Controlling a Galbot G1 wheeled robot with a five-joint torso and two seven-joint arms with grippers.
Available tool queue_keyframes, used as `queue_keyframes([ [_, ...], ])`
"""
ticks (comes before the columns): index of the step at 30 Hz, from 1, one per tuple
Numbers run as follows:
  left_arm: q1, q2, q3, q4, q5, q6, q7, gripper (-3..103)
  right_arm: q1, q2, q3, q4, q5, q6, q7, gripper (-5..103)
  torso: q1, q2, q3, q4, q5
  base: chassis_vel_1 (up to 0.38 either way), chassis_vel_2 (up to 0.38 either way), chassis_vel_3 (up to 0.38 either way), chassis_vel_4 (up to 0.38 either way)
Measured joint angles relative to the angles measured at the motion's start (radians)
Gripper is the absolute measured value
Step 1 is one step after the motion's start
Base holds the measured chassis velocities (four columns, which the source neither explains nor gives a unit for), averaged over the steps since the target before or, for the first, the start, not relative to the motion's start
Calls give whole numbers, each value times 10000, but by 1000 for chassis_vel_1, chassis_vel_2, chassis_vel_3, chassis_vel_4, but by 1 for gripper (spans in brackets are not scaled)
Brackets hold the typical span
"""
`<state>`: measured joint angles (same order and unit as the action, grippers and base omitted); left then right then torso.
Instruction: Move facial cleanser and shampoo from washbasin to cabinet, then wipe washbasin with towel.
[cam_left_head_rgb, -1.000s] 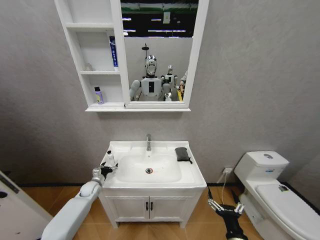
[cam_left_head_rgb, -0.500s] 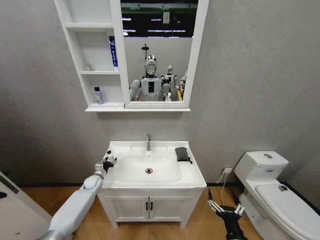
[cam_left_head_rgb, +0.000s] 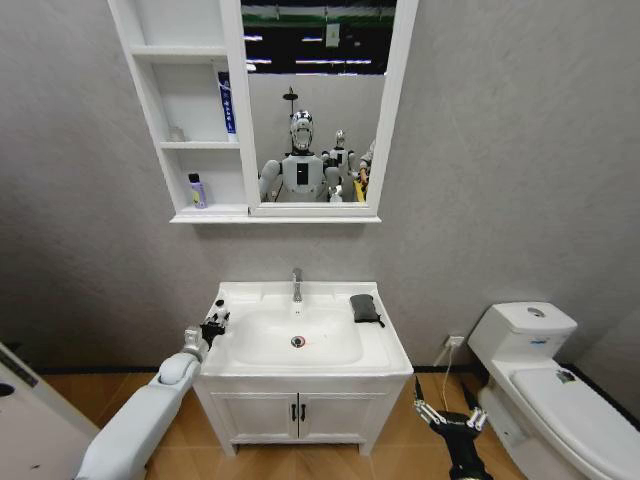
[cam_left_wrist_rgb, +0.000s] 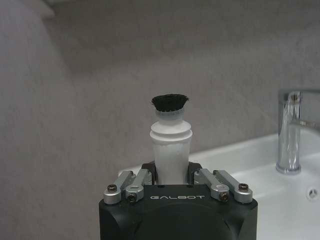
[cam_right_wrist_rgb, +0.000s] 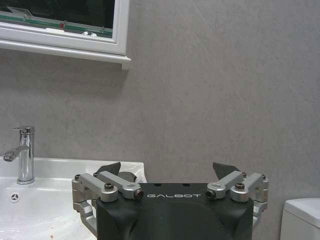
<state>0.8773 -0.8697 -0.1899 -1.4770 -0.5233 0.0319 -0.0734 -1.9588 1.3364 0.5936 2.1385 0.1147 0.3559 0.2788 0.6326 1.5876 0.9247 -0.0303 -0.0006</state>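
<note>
The left gripper clamps a white bottle (black-capped, probably the cleanser) at the basin's left edge. Lift it straight, keeping it upright, toward the cabinet. The right gripper hangs open beside the vanity.

Washbasin; towel on rim
</note>
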Motion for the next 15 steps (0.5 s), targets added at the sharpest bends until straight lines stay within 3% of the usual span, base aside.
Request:
queue_keyframes([
  [2,5,845,-158,-1346,-219,809,-842,31,53,-3,-25,-1,-9,0,5,100,-1,0,0,0,0,0,0,0,0],
  [3,5,845,-158,-1346,-219,809,-842,31,53,-3,-25,-1,-9,0,5,100,-1,0,0,0,0,0,0,0,0],
  [5,-409,1752,-285,-2772,-1291,1737,-1639,31,91,0,-54,-3,-17,-2,6,100,0,0,0,2,5,0,0,0,0],
  [6,-409,1752,-285,-2772,-1291,1737,-1639,31,91,0,-54,-3,-17,-2,6,100,0,0,0,2,5,0,0,0,0],
  [8,-1166,2457,-317,-3788,-2546,2576,-2112,31,140,-5,-31,-10,2,-2,11,100,-1,0,0,2,-3,0,0,0,0],
  [10,-2314,3058,-154,-4492,-4212,3837,-2552,31,196,-31,26,-15,55,-7,25,100,-1,0,-1,-1,6,0,0,0,0],
  [11,-2314,3058,-154,-4492,-4212,3837,-2552,31,196,-31,26,-15,55,-7,25,100,-1,0,-1,-1,6,0,0,0,0],
  [13,-4007,3306,305,-4581,-5751,5136,-2800,31,270,-61,48,-46,88,-12,38,100,-1,0,1,1,-10,0,0,0,0],
  [14,-4007,3306,305,-4581,-5751,5136,-2800,31,270,-61,48,-46,88,-12,38,100,-1,0,1,1,-10,0,0,0,0],
  [15,-5033,3312,675,-4381,-6410,5631,-2956,31,322,-68,50,-48,110,-26,48,100,-1,0,-1,0,2,0,0,0,0],
])
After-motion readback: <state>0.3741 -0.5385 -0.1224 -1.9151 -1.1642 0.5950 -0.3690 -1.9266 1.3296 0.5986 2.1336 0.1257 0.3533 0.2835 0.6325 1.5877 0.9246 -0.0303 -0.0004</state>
